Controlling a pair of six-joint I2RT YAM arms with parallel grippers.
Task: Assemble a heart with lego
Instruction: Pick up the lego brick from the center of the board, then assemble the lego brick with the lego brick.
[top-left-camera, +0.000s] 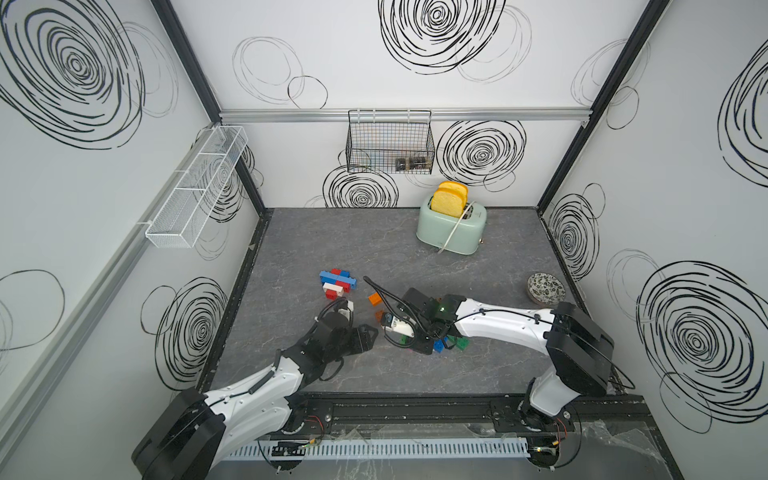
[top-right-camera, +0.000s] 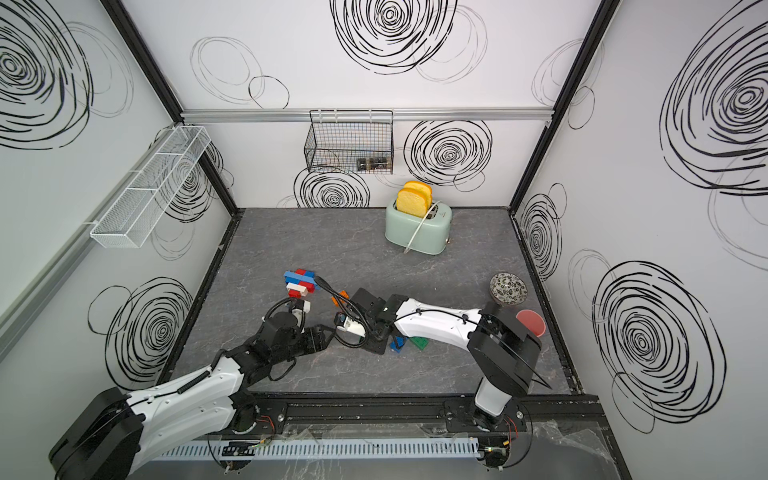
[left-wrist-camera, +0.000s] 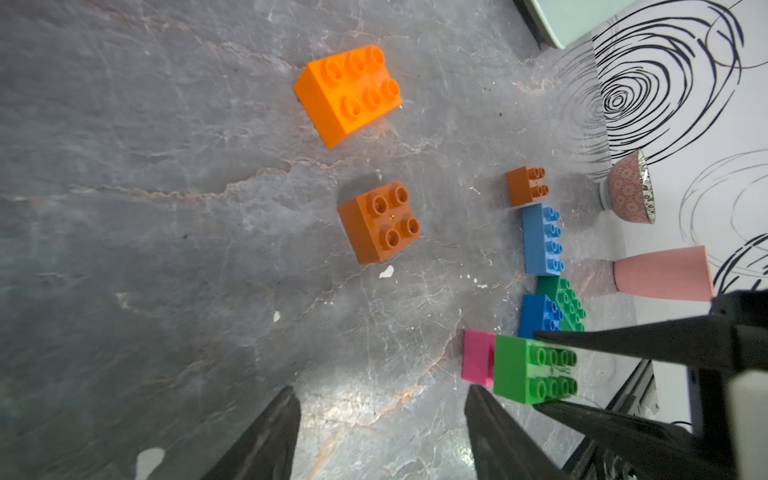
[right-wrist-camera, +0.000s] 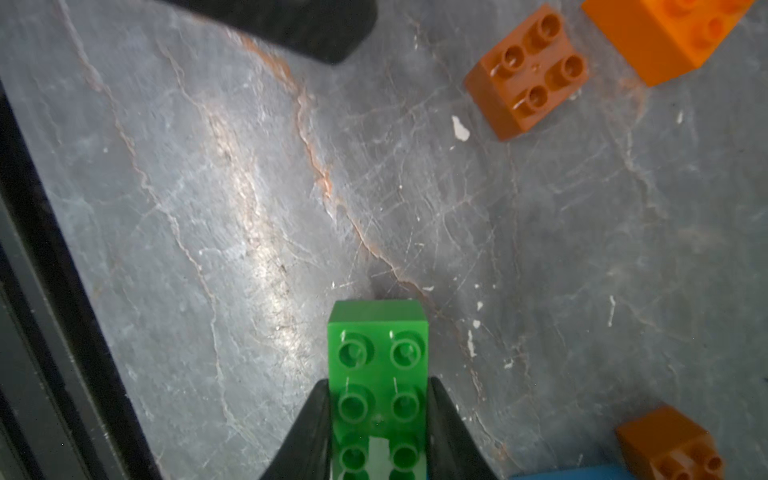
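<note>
Two arms reached low over the grey marbled bench (top-left-camera: 332, 237), nr its front middle. The right gripper (right-wrist-camera: 378, 386) was clamped on a green oblong brick (right-wrist-camera: 378, 332), one finger on each long side, studs up, w/ the brick's far end sticking out past the fingertips. Whether it touched the bench couldn't be told. The left gripper (left-wrist-camera: 380, 388) had its fingers spread w/ only bare bench btwn them, holding nothing, just beside the held brick.

In the left wrist view a pink brick (left-wrist-camera: 478, 357) lay just beside the green one. Beyond it a dark blue brick (left-wrist-camera: 538, 316) sat against a second green brick (left-wrist-camera: 567, 299). Next came a light blue oblong brick (left-wrist-camera: 540, 241) & a far brown square brick (left-wrist-camera: 525, 187), touching end to end. Apart from that row, loose & studs up, were a near brown square brick (left-wrist-camera: 380, 222) & an orange 2x3 brick (left-wrist-camera: 349, 93).

In both top views a joined cluster of blue, red & white bricks (top-left-camera: 337, 282) (top-right-camera: 300, 282) lay just beyond the left arm's wrist.

Other stuff: a mint toaster (top-left-camera: 451, 232) w/ two toast slices (top-left-camera: 449, 197) stood at the back. A patterned bowl (top-left-camera: 546, 286) was at the right edge, w/ a pink cup (left-wrist-camera: 665, 272) nr it
</note>
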